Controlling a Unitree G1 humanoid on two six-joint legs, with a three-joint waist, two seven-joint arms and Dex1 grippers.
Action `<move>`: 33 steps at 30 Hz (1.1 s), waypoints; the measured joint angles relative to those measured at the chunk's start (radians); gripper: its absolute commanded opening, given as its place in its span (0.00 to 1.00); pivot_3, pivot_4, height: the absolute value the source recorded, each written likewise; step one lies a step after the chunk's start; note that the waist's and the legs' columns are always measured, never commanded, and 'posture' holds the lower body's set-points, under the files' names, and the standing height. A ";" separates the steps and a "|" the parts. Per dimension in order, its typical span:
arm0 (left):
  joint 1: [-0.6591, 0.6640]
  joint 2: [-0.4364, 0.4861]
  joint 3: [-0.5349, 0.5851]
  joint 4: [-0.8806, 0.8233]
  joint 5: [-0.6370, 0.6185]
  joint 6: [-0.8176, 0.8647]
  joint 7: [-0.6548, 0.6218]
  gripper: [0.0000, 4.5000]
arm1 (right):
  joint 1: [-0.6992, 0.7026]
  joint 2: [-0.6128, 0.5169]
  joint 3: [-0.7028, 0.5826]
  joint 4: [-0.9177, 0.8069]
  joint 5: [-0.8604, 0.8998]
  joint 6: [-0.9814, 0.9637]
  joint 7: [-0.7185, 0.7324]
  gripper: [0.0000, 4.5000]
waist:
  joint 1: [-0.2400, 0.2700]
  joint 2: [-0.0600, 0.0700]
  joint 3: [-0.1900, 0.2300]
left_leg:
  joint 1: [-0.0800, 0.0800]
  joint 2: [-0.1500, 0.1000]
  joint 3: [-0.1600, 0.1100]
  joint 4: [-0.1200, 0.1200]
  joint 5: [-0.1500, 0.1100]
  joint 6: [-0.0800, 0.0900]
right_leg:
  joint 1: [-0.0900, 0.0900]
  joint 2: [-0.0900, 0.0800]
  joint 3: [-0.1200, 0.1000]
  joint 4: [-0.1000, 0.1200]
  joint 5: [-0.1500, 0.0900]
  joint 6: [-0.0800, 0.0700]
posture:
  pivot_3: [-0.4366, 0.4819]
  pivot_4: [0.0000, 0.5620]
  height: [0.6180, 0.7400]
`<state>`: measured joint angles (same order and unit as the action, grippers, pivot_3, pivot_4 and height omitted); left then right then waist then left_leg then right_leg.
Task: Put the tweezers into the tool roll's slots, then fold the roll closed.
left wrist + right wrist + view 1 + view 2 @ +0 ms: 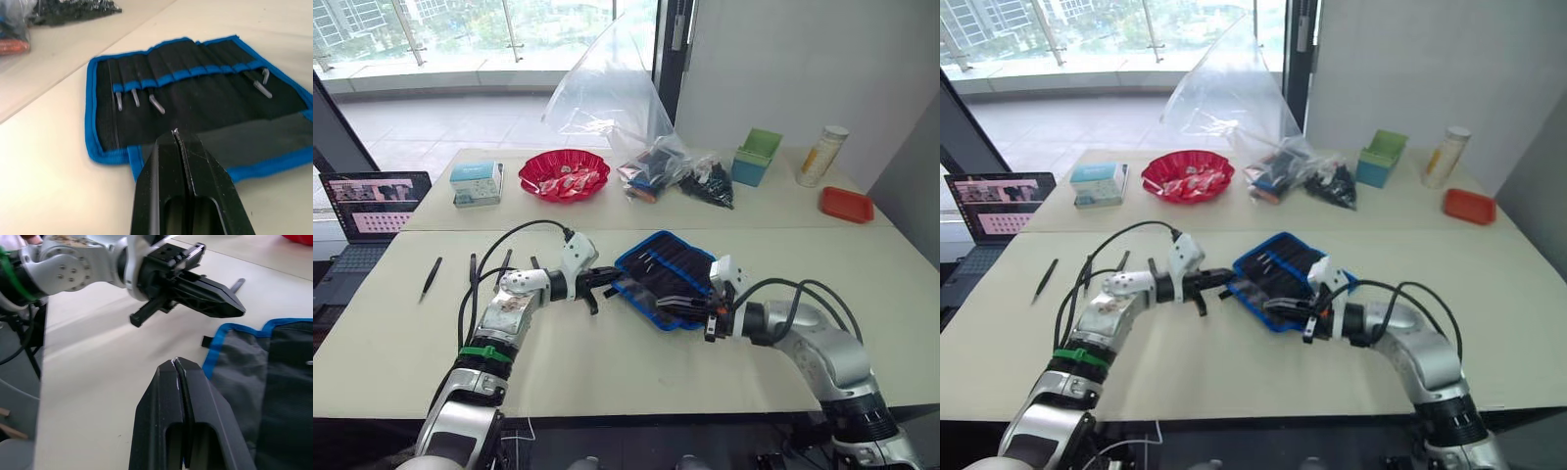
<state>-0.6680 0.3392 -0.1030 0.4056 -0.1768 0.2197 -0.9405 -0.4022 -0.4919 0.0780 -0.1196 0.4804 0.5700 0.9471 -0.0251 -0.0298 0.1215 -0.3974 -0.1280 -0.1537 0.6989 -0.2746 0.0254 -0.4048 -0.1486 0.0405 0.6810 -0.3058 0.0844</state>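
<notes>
Four loose tweezers (432, 277) are counted on the table left of one tool roll (662, 277). Five metal tips (156, 104) are seen in its slots (188, 76). Two grippers are counted.

Beige table (607, 372) carries tool roll (664, 277), tweezers (431, 276), red bowl (564, 175).

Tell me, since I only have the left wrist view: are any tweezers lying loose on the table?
Observer: Yes, four pairs of tweezers lie on the table, to the left of the left gripper.
Operator: Where is the right gripper?
Observer: The right gripper is at the near edge of the open tool roll, with its fingers shut.
</notes>
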 measured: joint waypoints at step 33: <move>0.028 -0.087 0.059 0.228 0.002 -0.149 0.133 0.01 | 0.148 0.009 0.114 0.044 -0.136 -0.149 0.112 0.00 | 0.003 0.000 -0.005 | 0.003 0.001 0.001 -0.003 0.000 0.000 | 0.002 0.001 0.001 -0.001 0.000 0.000 | 0.48 0.27 1.00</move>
<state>-0.6404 0.2519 -0.0443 0.6334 -0.1743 0.0710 -0.8073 -0.2540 -0.4830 0.1925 -0.0754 0.3441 0.4206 1.0591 -0.0222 -0.0300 0.1168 -0.3940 -0.1273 -0.1530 0.6958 -0.2749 0.0251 -0.4032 -0.1481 0.0418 0.6801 -0.3057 0.0845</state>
